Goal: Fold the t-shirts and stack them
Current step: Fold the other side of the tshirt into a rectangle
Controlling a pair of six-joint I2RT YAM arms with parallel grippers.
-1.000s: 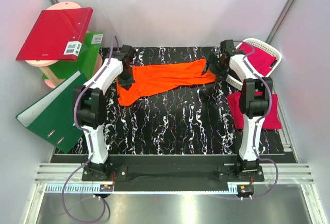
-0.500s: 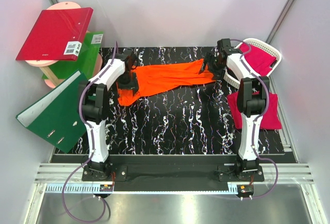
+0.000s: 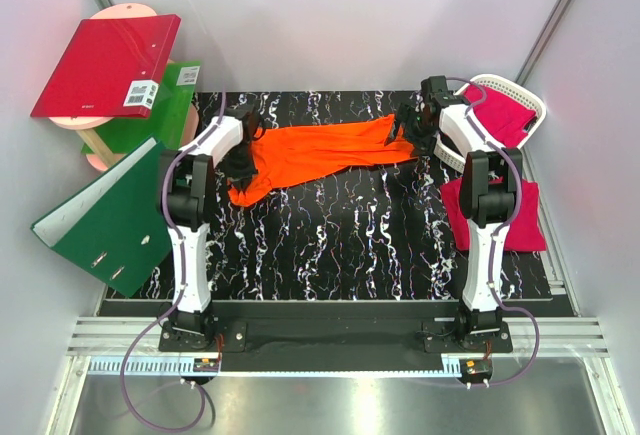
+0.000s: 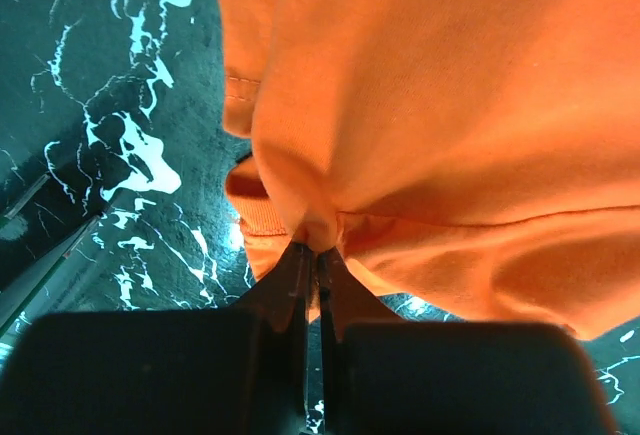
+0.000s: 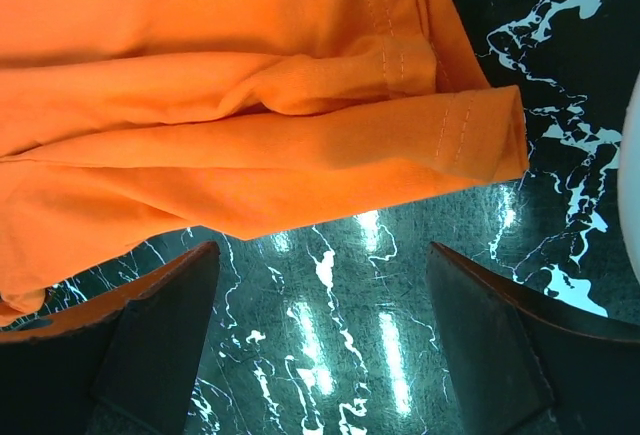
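Note:
The bright orange t-shirt (image 3: 320,150) lies stretched out across the back of the black marbled mat. My left gripper (image 3: 241,160) is at its left end, shut on a pinched fold of the orange cloth (image 4: 450,105), with its tips (image 4: 318,251) closed together. My right gripper (image 3: 405,132) hovers open over the shirt's right end; its two fingers straddle bare mat just short of the orange hem (image 5: 250,105), with nothing between them (image 5: 320,247). A folded magenta-pink t-shirt (image 3: 497,217) lies at the mat's right edge. Another magenta-pink t-shirt (image 3: 505,115) sits in the white basket (image 3: 537,105).
A red ring binder (image 3: 105,65) rests on a pink spool at the back left. A green binder (image 3: 165,110) stands beside it. A second green binder (image 3: 100,220) leans over the mat's left edge. The mat (image 3: 340,245) runs up to both arm bases.
My left gripper opened and shut again on the orange shirt's left end, and its arm swung slightly right. The shirt's lower left part stayed much as it was. The right gripper shifted a little and stayed open.

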